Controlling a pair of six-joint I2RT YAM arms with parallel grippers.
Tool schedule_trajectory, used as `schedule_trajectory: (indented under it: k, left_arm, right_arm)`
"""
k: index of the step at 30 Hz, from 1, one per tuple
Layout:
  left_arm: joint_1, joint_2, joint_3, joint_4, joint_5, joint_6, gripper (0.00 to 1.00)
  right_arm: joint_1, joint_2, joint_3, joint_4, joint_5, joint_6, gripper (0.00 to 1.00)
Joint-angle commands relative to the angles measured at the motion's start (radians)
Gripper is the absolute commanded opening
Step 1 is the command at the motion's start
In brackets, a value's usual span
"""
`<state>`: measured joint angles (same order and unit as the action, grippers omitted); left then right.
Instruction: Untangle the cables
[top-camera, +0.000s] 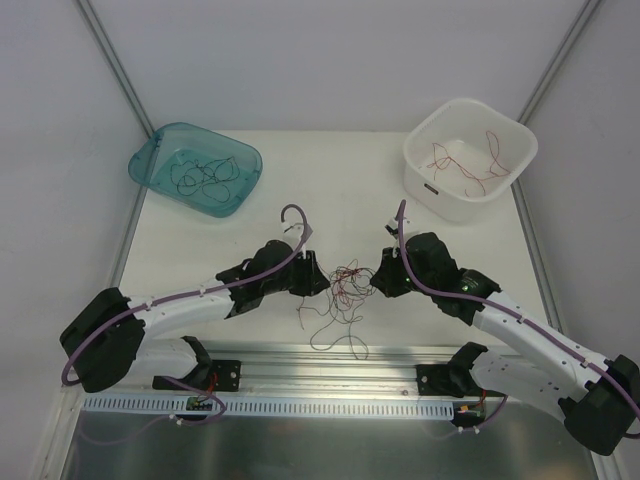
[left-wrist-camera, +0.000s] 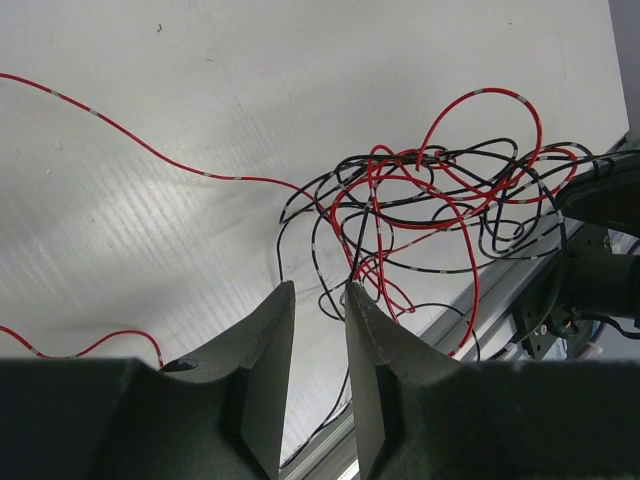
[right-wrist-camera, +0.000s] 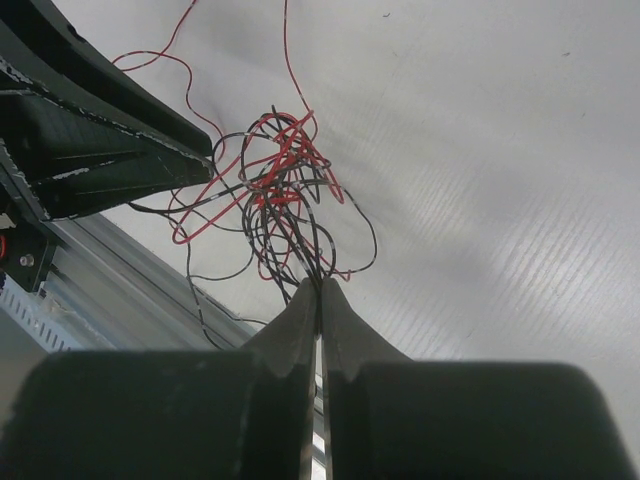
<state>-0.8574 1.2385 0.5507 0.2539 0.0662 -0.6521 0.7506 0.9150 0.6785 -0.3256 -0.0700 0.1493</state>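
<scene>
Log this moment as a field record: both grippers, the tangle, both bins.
left gripper: jaws slightly apart, at the tangle's edge, nothing visibly clamped
right gripper: shut on cables, wires pinched at its tip
tangle: cables, red and black wires knotted together, on the table between both grippers
teal bin: loose black strands
white bin: loose red strands

No text, brand, number or sign can be read in any view; a small dark label (top-camera: 430, 187) is seen on the white tub's (top-camera: 447, 203) near wall, but its print cannot be made out.
</scene>
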Motion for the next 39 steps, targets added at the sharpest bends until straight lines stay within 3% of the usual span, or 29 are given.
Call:
schedule_trajectory:
  k: [1, 14, 27, 31, 39]
  left_arm:
    - [-0.002, 0.01, 0.043, 0.074, 0.046, 0.028, 0.27]
    - [-0.005, 0.018, 0.02, 0.124, 0.124, 0.034, 0.29]
    - [-0.005, 0.088, 0.083, 0.097, 0.061, 0.04, 0.12]
    - [-0.005, 0.081, 0.087, 0.087, 0.024, 0.04, 0.0]
    - [0.017, -0.075, 0.084, -0.126, -0.149, 0.017, 0.0]
  right_arm:
    - [0.009, -0.016, 0.018, 0.043, -0.022, 0.015, 0.01]
    - [0.012, -0.016, 0.016, 0.042, -0.017, 0.015, 0.01]
    - [0.013, -0.015, 0.021, 0.045, -0.03, 0.015, 0.01]
    - [0.016, -0.013, 0.023, 0.043, -0.028, 0.009, 0.01]
    - [-0.02, -0.01, 0.018, -0.081, 0.175, 0.007, 0.01]
